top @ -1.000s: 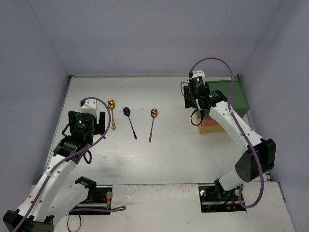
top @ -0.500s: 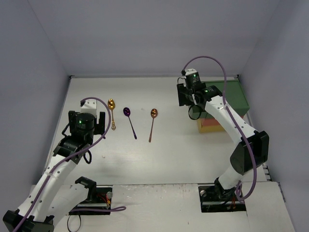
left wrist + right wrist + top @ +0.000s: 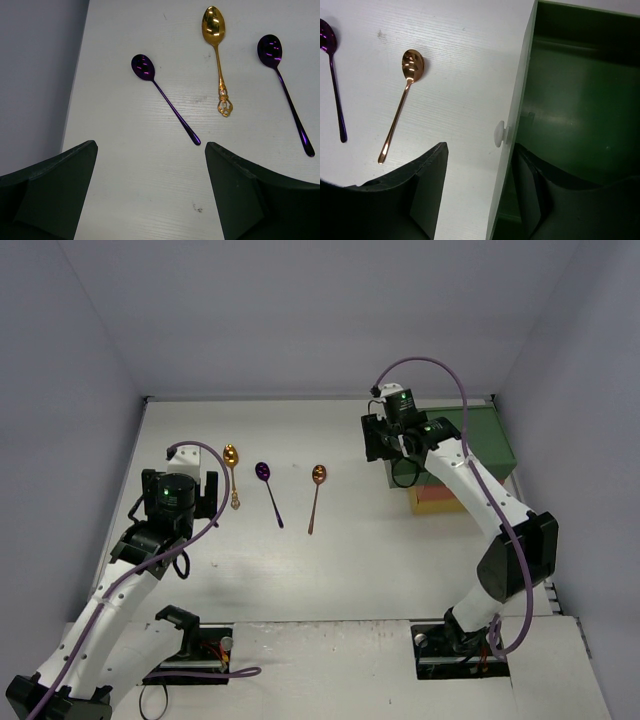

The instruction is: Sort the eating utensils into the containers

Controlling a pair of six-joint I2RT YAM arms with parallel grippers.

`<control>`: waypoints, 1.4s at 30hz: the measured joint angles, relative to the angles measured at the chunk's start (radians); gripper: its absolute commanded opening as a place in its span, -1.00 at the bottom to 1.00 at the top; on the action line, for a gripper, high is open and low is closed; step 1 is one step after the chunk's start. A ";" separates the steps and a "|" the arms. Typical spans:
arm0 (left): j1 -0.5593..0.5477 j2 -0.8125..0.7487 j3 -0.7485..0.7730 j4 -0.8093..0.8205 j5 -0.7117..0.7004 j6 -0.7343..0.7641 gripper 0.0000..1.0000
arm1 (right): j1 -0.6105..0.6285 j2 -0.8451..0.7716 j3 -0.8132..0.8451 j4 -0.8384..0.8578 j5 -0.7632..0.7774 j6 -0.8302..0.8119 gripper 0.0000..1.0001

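Observation:
Three spoons lie in a row mid-table: gold (image 3: 232, 462), purple (image 3: 268, 490) and copper (image 3: 316, 492). The left wrist view shows a smaller purple spoon (image 3: 165, 97) left of the gold spoon (image 3: 216, 45), plus the longer purple spoon (image 3: 285, 90). My left gripper (image 3: 192, 478) (image 3: 150, 147) hovers open just short of them, holding nothing. The containers (image 3: 485, 440) stand at the right, with the green top drawer (image 3: 570, 110) pulled out. My right gripper (image 3: 385, 445) (image 3: 480, 147) is open astride the drawer's white front panel (image 3: 520, 90) below its knob (image 3: 499, 135). One finger is outside and one inside.
Red-orange (image 3: 442, 495) and yellow (image 3: 425, 508) layers show under the green top. The copper spoon (image 3: 412, 65) and a purple spoon (image 3: 332, 75) lie left of the open drawer. Grey walls close in the table on the left, back and right.
My right gripper has shifted left and a little toward the back wall at the front of the block. The left arm and the spoons have not moved.

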 measured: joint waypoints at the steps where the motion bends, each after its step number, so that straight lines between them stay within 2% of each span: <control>1: 0.000 0.000 0.000 0.000 0.000 0.000 0.74 | 0.000 -0.002 0.001 0.000 0.000 0.000 0.07; 11: 0.000 0.000 0.000 0.000 0.000 0.000 0.74 | 0.027 -0.068 0.113 -0.003 0.069 0.000 0.17; 20: 0.000 -0.025 0.000 0.000 -0.012 -0.001 0.74 | 0.238 -0.070 0.190 0.007 0.172 0.055 -0.04; 22: 0.000 -0.048 -0.003 0.005 -0.025 -0.001 0.74 | 0.270 -0.036 0.189 0.009 0.202 0.098 -0.18; 24: 0.000 -0.074 -0.008 0.012 -0.036 -0.001 0.74 | 0.299 0.009 0.181 0.016 0.240 0.153 -0.23; 34: 0.000 -0.089 -0.014 0.018 -0.050 -0.001 0.74 | 0.390 0.242 0.037 0.078 0.320 0.416 -0.25; 42: 0.000 -0.087 -0.015 0.018 -0.049 -0.001 0.74 | 0.387 0.376 0.029 0.149 0.323 0.527 -0.36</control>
